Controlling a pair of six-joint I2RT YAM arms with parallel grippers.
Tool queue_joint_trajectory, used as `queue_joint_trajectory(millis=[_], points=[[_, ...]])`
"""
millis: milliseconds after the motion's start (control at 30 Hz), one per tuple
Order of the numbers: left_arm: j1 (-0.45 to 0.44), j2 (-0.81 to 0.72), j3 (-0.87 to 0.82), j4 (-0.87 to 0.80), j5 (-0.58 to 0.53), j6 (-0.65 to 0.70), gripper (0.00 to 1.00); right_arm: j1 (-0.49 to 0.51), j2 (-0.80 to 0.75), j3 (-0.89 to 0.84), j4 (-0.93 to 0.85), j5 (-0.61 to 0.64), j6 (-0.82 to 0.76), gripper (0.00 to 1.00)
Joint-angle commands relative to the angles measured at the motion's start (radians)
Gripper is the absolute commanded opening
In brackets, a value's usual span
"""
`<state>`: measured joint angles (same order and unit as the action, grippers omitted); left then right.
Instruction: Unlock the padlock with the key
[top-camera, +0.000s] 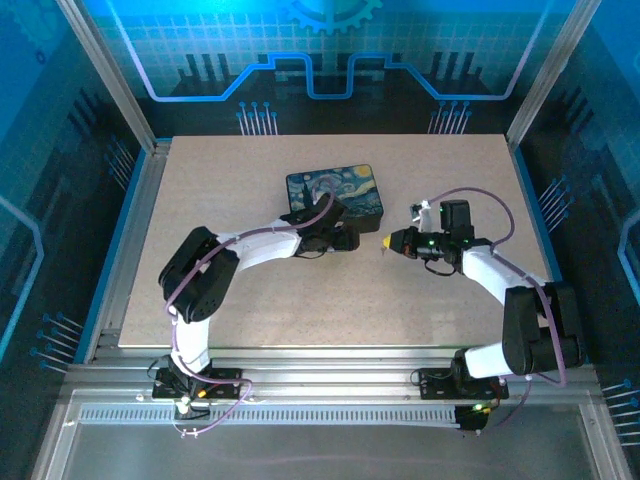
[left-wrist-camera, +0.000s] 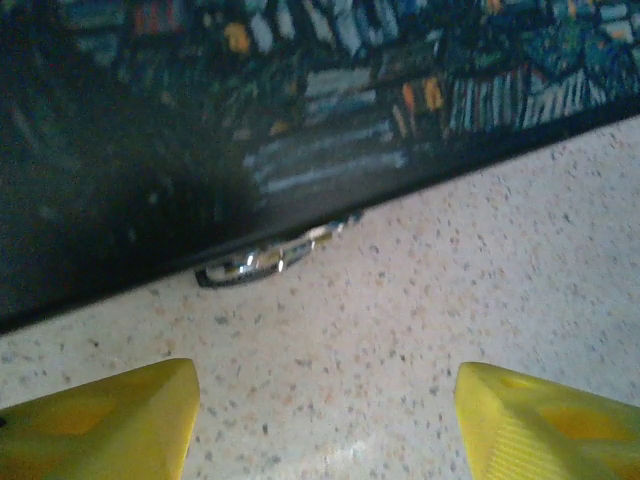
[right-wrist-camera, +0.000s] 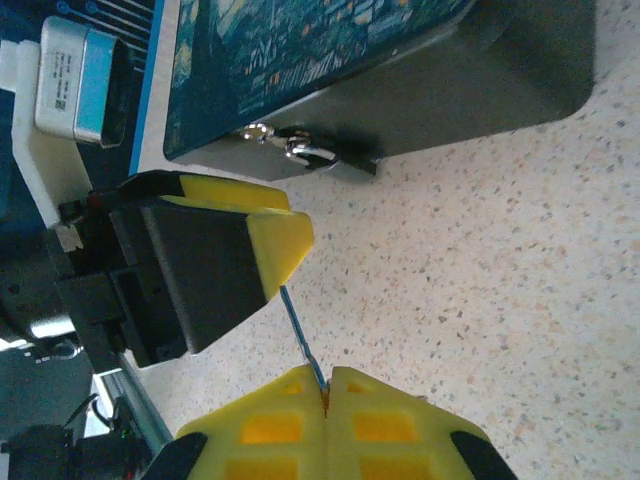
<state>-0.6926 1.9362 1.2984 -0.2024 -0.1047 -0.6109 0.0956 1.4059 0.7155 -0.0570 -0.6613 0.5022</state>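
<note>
The painted box (top-camera: 335, 193) sits mid-table toward the far side, and its near wall closes off the padlock (left-wrist-camera: 262, 262) from behind. The padlock lies at the foot of that wall. The left gripper (left-wrist-camera: 325, 420), jaws spread, hangs just near of it, with bare table (top-camera: 300, 310) between. From the left, one left finger (right-wrist-camera: 275, 240) crowds the key (right-wrist-camera: 298, 335) pinched in the right gripper (right-wrist-camera: 326, 395). Open tabletop lies left, right and near.

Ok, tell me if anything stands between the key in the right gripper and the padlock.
Yes: in the right wrist view a fingertip of the left gripper sits between the key in the right gripper and the padlock on the box.
</note>
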Motion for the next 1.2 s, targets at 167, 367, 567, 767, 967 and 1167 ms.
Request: queue_joint_trajectory(millis=[167, 367, 567, 767, 967, 1167], points=[[-0.040, 0.094, 0.102, -0.069, -0.223, -0.070, 0.67, -0.045, -0.061, 0.018, -0.027, 0.025, 0.029, 0.00], [-0.046, 0.127, 0.108, -0.077, -0.295, -0.099, 0.66, -0.065, -0.076, 0.013, -0.025, 0.002, 0.027, 0.00], [-0.048, 0.159, 0.121, -0.048, -0.315, -0.104, 0.61, -0.066, -0.071, 0.015, -0.017, -0.011, 0.029, 0.00], [-0.051, 0.173, 0.143, -0.038, -0.352, -0.107, 0.57, -0.066, -0.067, 0.016, -0.012, -0.022, 0.030, 0.00], [-0.059, 0.200, 0.174, -0.040, -0.357, -0.110, 0.53, -0.062, -0.067, 0.010, -0.003, -0.029, 0.036, 0.00], [-0.076, 0.205, 0.196, -0.059, -0.383, -0.110, 0.55, -0.059, -0.068, 0.004, -0.001, -0.034, 0.033, 0.00]])
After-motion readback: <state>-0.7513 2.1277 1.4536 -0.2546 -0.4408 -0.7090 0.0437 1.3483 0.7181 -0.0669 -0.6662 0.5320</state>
